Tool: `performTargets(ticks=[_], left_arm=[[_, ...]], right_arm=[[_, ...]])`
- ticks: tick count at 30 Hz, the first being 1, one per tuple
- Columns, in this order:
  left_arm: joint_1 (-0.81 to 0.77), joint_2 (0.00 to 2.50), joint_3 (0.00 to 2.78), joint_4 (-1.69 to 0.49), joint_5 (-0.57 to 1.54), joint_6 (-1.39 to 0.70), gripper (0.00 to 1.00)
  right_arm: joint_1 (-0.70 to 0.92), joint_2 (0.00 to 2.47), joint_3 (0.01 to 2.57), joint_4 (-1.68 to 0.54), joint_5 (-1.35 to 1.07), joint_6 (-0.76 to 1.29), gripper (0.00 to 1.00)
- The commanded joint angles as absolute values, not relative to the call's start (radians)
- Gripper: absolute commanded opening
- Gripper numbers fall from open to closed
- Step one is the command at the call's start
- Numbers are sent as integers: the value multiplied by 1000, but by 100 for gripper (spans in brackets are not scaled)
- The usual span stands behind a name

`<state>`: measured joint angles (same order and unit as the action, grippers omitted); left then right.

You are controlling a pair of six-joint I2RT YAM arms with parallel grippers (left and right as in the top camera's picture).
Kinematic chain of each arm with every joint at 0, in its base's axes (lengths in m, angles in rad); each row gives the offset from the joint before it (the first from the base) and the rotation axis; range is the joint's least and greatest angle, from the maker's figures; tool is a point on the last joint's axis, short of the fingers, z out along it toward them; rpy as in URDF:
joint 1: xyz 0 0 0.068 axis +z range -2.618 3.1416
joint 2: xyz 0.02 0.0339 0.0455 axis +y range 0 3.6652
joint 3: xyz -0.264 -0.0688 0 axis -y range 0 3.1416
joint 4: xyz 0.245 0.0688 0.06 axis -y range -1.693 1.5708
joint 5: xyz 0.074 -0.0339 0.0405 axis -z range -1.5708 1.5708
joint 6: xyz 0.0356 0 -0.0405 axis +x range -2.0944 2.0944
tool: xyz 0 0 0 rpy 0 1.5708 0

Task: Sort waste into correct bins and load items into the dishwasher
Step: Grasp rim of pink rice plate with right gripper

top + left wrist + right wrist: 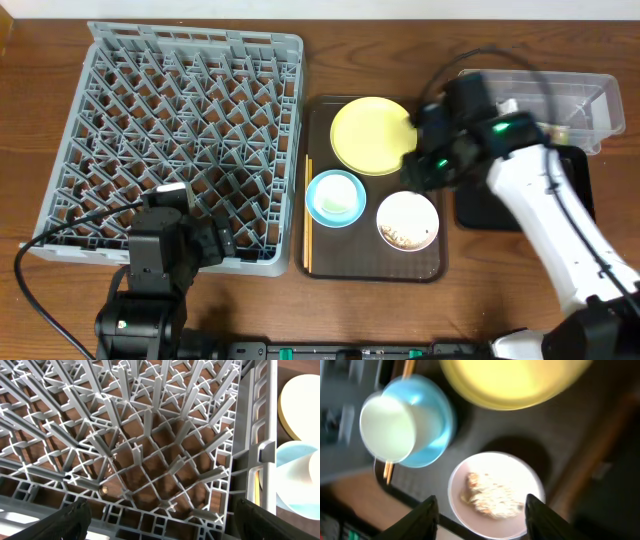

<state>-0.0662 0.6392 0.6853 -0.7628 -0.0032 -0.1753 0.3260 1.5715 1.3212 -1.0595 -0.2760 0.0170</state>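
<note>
Reading the right gripper [481,501] first: fingers [427,517] are set clearly apart, with nothing between them and no contact with anything. It hangs over the cream-white bowl [522,472], which shows in the gap between the two fingertips in the wrist view. Rice-like crumbs [490,496] sit in a clump in the middle of that bowl. Overhead puts this gripper above the right side of the brown serving tray [322,118], between the yellow plate [370,135] and the cream-white bowl. That part of the view is motion-blurred.

Left gripper [161,505]: jaws wide and empty, one finger in each bottom corner of its wrist view. It hovers over the near right corner of the dish rack [170,130], looking down at grey pegs with the brown table [250,310] showing through the grid.

On the serving tray, the plate is at the far end. The light-blue bowl [316,188] is near-left with the small cream cup [340,202] sitting inside it. The cream-white bowl is near-right. The chopsticks [307,215] lie along the tray's left edge, just beside the blue bowl, between it and the rack.

The clear tub [580,95] is at the far right of the table. The black tray [475,212] sits just in front of it, partly under the right arm. The tub's contents are too small to tell.
</note>
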Motion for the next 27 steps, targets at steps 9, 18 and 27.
performTargets(ticks=[9,18,27], left_arm=[[-62,638,711,-767,-8,-162,91],[-62,638,711,-767,-8,-162,91],[-62,638,711,-767,-8,-162,91]], right_arm=[[572,1573,1021,-815,-127,86,45],[636,1573,868,-636,-79,191,31],[636,1573,802,-561,-56,217,16]])
